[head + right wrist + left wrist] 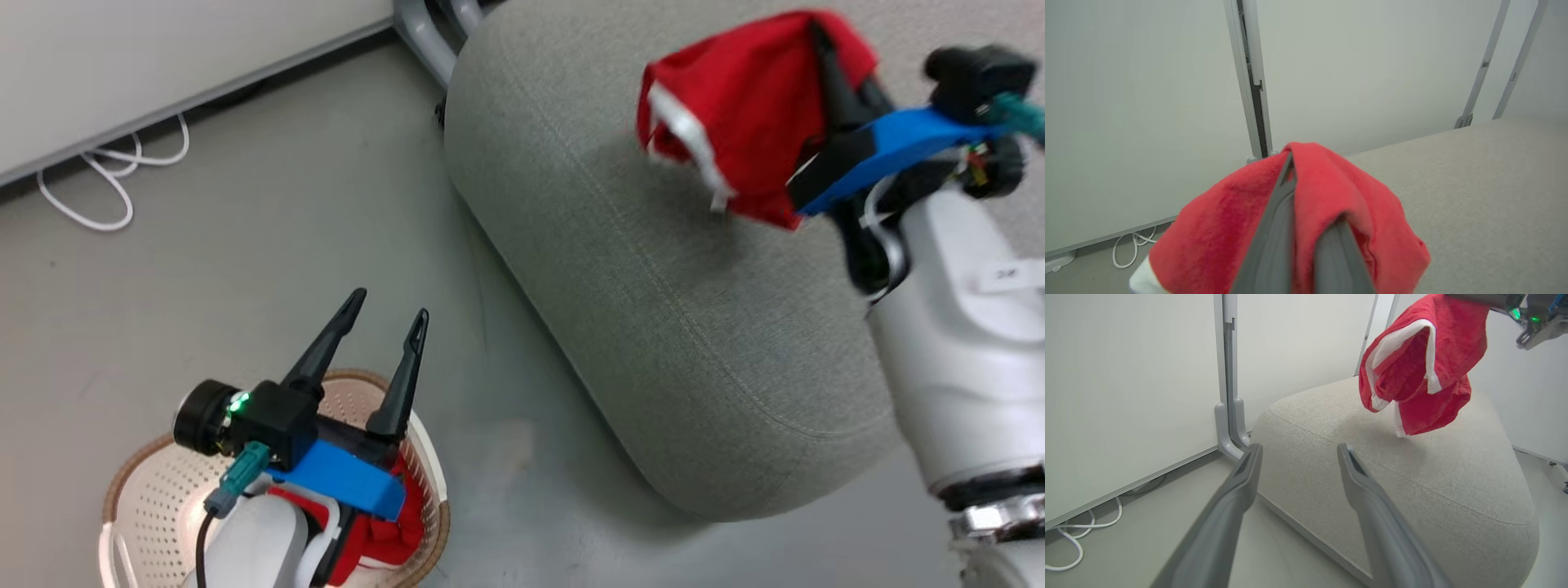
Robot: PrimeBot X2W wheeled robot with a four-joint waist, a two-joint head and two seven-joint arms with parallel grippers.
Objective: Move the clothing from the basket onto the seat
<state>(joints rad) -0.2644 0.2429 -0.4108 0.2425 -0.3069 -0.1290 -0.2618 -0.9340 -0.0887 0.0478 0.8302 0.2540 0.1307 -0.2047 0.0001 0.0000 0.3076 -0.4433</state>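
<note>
Right gripper [824, 57]: clamped on red garment [735, 98], hanging above seat [653, 310], seemingly clear of it. Left gripper [389, 304]: spread wide, empty, over basket [155, 490] holding second garment [400, 523].

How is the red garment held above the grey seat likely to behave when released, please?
Probably floppy: the red garment drapes in loose folds over the right tool. Likely light, since a narrow pinch carries it. It should slump onto the seat rather than roll.
</note>
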